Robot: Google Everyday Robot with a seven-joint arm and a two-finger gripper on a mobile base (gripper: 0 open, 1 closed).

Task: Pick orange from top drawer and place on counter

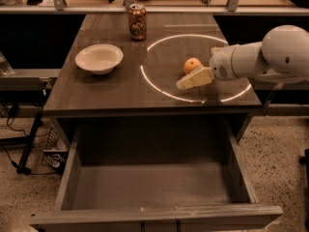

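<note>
I see the near finger [194,79] of the gripper [200,72] lying low, tip toward the front-left corner and apart from the far one, which is mostly hidden behind the wrist. The orange [192,64] sits unclamped just behind it. It is round, with no long axis, on the counter [96,93] toward the right edge. The top drawer [154,187] stands open below, its front panel cut off.
</note>
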